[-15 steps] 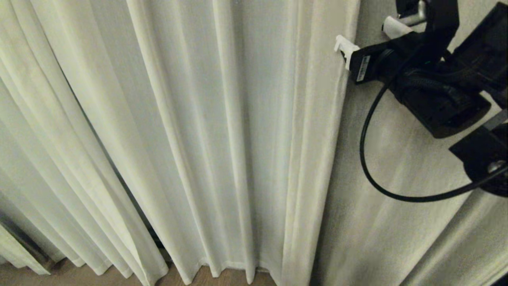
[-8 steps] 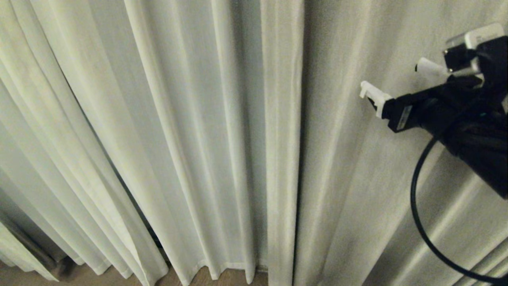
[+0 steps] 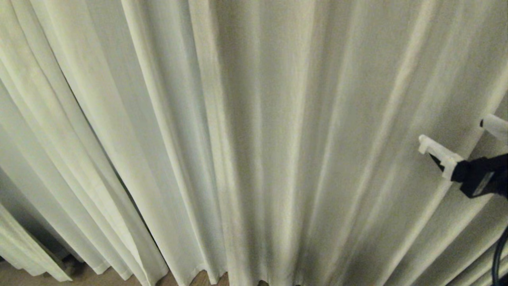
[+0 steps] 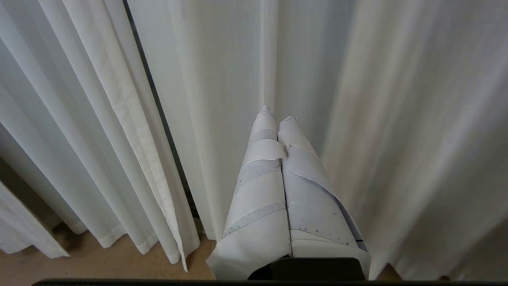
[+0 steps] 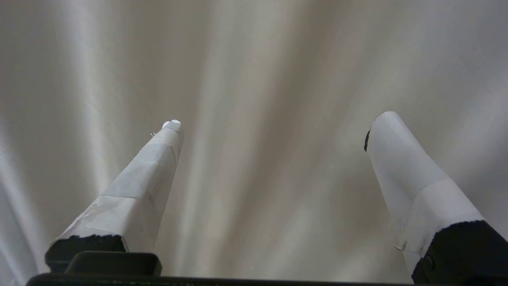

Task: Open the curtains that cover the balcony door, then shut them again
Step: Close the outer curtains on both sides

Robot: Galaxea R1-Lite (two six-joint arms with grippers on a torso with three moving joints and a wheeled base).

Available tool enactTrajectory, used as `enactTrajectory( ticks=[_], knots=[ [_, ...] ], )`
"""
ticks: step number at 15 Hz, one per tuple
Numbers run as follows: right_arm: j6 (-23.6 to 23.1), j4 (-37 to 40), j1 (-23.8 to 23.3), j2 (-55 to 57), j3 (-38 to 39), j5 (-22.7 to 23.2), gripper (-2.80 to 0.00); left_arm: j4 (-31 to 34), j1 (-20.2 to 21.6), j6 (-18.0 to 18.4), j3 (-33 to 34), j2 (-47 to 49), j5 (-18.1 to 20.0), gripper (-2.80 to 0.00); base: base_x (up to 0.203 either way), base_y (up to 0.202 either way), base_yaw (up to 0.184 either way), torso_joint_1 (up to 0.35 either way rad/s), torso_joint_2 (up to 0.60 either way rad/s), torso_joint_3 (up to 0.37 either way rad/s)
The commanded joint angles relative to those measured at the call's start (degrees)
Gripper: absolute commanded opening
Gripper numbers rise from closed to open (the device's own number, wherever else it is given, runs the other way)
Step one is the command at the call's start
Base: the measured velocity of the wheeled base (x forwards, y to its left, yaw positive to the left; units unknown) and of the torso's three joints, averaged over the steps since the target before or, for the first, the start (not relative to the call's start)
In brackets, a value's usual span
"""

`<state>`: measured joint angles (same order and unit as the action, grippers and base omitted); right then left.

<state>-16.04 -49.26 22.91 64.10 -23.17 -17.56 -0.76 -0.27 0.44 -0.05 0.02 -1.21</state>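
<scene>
Curtains (image 3: 254,139) fill the head view, pleats running top to bottom. Right hand (image 3: 460,137), mid-right edge, spread wide & empty, fabric just to its left. Left hand (image 4: 278,119) pinched closed, parked.

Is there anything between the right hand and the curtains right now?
Nothing visible. The right hand is open, its fingers spread and pointing straight at the curtains, with only bare pleated fabric in front of them.
</scene>
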Motion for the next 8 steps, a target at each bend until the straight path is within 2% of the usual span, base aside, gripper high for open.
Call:
enactTrajectory(
  ticks=[1,2,3,5,8],
  knots=[
    [4.21,6.92,-4.03,-7.98,2.63,-0.06,0.00,-0.03,0.00,0.00,0.05,-0.02,-0.02,-2.80,0.000,0.000,0.000,0.000,0.00,0.000],
    [7.35,8.21,-4.91,-8.92,3.41,-0.12,0.00,-0.03,0.00,0.00,0.05,-0.02,-0.02,-2.80,0.000,0.000,0.000,0.000,0.00,0.000],
    [8.96,8.73,-5.24,-9.81,4.15,-0.22,-2.80,-0.03,0.00,0.00,0.05,-0.02,-0.02,-2.80,0.000,0.000,0.000,0.000,0.00,0.000],
    [9.81,8.28,-6.24,-10.72,7.07,-0.21,-2.80,-0.03,0.00,0.00,-0.04,-0.02,-0.02,-2.80,0.000,0.000,0.000,0.000,0.00,0.000],
    [13.78,7.95,-10.28,-11.91,10.48,-0.19,-2.80,-0.03,0.00,0.00,-0.04,-0.02,-0.02,-2.80,0.000,0.000,0.000,0.000,0.00,0.000]
  ],
)
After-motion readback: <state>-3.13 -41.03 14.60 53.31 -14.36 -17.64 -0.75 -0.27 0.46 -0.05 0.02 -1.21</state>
